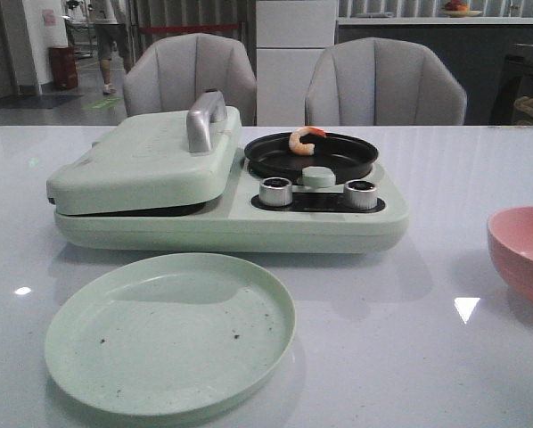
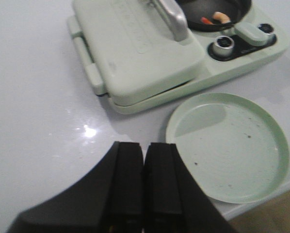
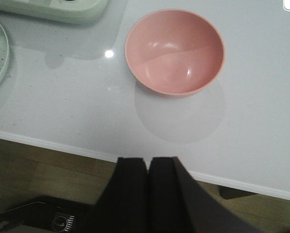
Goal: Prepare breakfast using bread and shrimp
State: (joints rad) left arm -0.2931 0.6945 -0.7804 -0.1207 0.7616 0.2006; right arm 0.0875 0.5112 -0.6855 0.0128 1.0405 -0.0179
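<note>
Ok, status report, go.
Left gripper shut, empty; right gripper shut, empty. Shrimp in the black pan. Lid down, no bread visible. Green plate and pink bowl empty.

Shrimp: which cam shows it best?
Front view: the shrimp sits in the black pan, curl and red tail clear. Left wrist view shows it small and blurred at the frame edge. Right wrist view misses it.

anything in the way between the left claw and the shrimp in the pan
Yes, partly. The closed lid of the breakfast maker, with its upright metal handle, lies between the left claw and the shrimp in the black pan; reaching over it looks necessary.
</note>
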